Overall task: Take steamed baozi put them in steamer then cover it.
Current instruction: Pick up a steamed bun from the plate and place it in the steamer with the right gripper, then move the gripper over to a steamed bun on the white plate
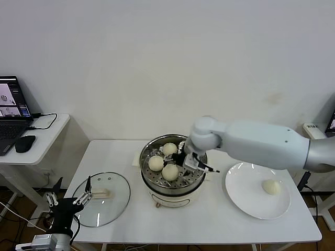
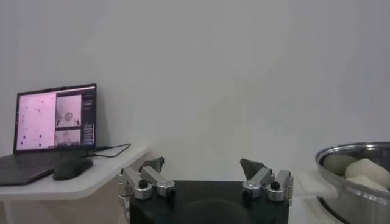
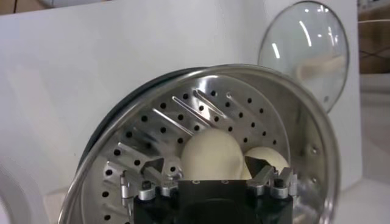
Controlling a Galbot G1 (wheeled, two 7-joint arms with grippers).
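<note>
— Right gripper (image 1: 189, 163)?

— I have it inside the steamer (image 1: 148, 180), jaws spread and empty, straddling a baozi (image 3: 211, 155) resting on the tray.

— How many remain?

— Three sit in the steamer; one baozi (image 1: 270, 186) waits on the plate (image 1: 246, 201), right of the steamer. The cover (image 1: 112, 206) lies left of it on the table (image 1: 209, 225), beside my idle left gripper (image 1: 84, 194), also wide apart.

In the head view, the right arm's wrist covers the far right part of the round stainless-steel steamer (image 1: 170, 184), but the right gripper's (image 1: 194, 163) fingertips can be made out there. In the right wrist view, the black gripper body hides the lower part of the nearest cream-white steamed bun (image 3: 210, 155), and a second bun (image 3: 268, 157) shows only partly. The open black laptop (image 1: 9, 112) is cut off by the picture's left edge, its screen content too small to read.
</note>
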